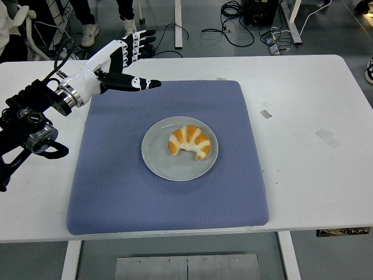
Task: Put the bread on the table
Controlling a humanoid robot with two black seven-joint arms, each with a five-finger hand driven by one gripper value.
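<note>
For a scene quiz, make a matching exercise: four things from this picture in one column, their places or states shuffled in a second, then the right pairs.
Things:
1. croissant
2. plate
3. mat
4. left robot hand

Places or states:
A. spread on the white table
B. fingers open, holding nothing, over the mat's far left corner
C. lying on the plate
D. at the middle of the mat

Pairs: 1-C, 2-D, 3-A, 4-B

A blue mat (116,192) covers the table's middle, cables (233,23) trailing on the floor beyond
</note>
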